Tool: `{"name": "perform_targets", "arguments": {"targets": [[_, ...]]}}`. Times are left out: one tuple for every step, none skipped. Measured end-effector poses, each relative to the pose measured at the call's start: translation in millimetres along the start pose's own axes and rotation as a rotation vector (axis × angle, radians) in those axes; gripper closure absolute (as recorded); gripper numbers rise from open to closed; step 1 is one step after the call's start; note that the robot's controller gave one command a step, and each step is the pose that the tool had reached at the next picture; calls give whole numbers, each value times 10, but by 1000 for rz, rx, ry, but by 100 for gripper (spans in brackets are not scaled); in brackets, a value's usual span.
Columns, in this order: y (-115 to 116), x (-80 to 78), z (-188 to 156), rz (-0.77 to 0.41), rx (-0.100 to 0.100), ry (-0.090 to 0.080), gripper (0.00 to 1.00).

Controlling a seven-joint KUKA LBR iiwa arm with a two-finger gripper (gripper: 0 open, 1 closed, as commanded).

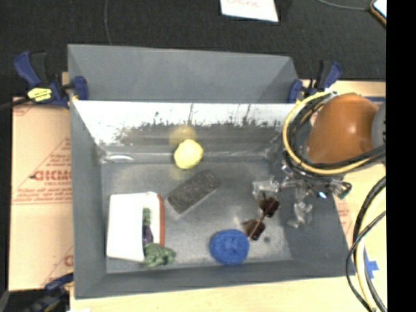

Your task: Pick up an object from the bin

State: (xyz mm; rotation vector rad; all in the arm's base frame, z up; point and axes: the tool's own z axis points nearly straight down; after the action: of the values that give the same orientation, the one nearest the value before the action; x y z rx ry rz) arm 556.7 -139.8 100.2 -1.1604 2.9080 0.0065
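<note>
Just beside spread jaws — dark brown strip [266, 207], long axis diagonal, upper-right to lower-left.

I see a small, glossy dark brown object [260, 217], seemingly two joined lobes, lying slantwise on the bin [182, 77] floor, right of centre.

No legible text — the paper note [249, 4] seems handwritten.

Orange domed cover [339, 130], looped black-yellow cables [290, 149], silvery metal hand [281, 201]
</note>
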Motion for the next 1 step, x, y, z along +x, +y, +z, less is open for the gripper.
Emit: {"name": "perform_targets", "arguments": {"targets": [[-64, 0, 277, 30, -1, -5, 0]]}}
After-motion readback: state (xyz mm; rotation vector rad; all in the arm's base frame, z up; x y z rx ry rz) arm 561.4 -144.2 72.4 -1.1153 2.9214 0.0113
